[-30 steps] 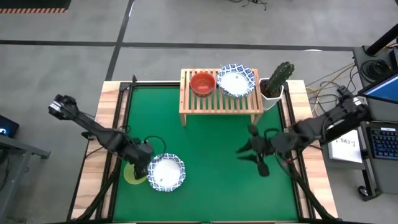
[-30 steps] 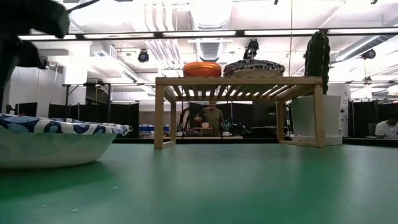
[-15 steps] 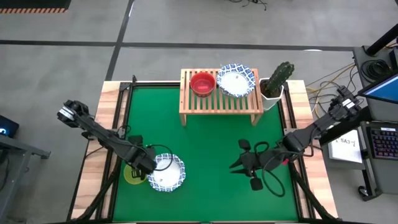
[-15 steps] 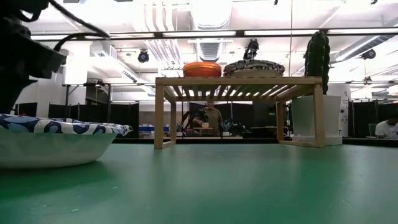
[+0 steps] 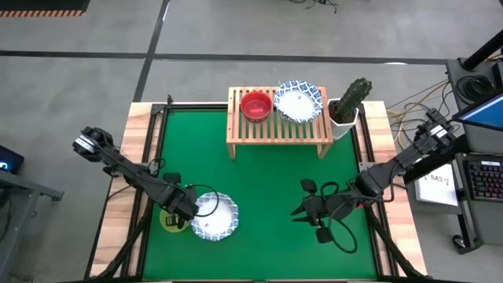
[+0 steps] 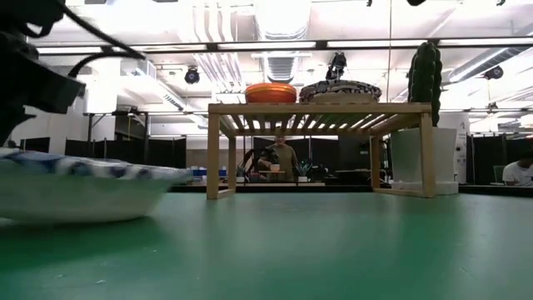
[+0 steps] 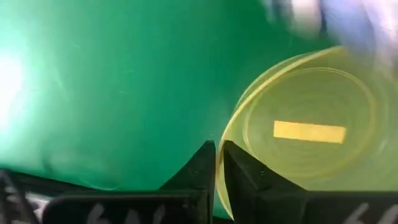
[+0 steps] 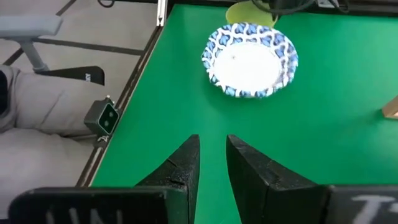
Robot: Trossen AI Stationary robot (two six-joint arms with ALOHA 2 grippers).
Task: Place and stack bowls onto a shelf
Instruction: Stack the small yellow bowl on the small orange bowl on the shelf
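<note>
A yellow bowl point(image 5: 165, 224) sits on the green mat near the table's left near corner. A white bowl with a blue rim point(image 5: 215, 218) stands close on its right. My left gripper point(image 5: 179, 216) is down between them, shut on the yellow bowl point(image 7: 305, 130). My right gripper point(image 5: 301, 211) hovers open over the mat right of centre and holds nothing. Its wrist view looks toward the white bowl point(image 8: 250, 60). The wooden shelf point(image 5: 279, 130) at the far side carries a red bowl point(image 5: 256, 104) and another blue-rimmed bowl point(image 5: 299, 101). My left gripper has the yellow bowl's rim point(image 7: 222, 134) between its two fingers. One finger point(image 7: 239, 165) lies over the bowl's inside and the other stands outside on the mat side. The fingers come slanting down from the table's left. The bowl rests on the mat.
A white pot with a cactus point(image 5: 350, 101) stands just right of the shelf. The mat between the shelf and the near bowls is bare. In the low view a person point(image 6: 286, 158) shows in the room beyond the table, under the shelf top.
My left gripper has come down and a little toward the table's right, onto the yellow bowl. The white bowl beside it has slid slightly toward the right edge. My right gripper has drifted toward the near edge and a little left.
</note>
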